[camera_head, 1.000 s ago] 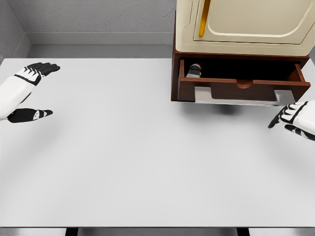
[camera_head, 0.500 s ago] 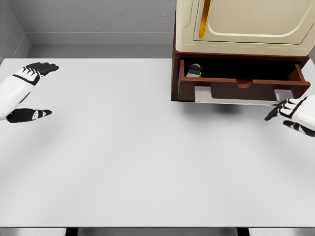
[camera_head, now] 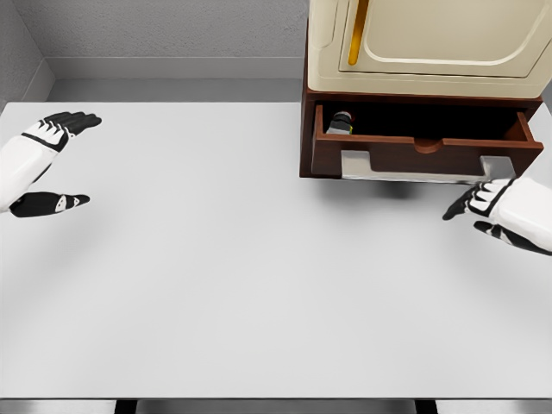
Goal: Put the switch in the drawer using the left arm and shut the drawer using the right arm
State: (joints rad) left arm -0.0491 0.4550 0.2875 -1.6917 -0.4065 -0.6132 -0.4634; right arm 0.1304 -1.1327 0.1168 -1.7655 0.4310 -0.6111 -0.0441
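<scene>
Right robot hand (camera_head: 492, 207) now further left, below open drawer (camera_head: 420, 155) front.

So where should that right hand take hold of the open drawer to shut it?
Best on the drawer front panel, near the small notch in its top edge, coming from the table side. That broad flat face looks toward the right hand, open just before it, so a straight push should do.

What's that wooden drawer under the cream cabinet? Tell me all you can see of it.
The drawer looks like dark reddish-brown wood, with a half-round finger notch at the middle of its front. It stands pulled open beneath the cream cabinet, at the table's far right. A small dark switch lies in its left corner. The right hand hovers just before it, not touching.
</scene>
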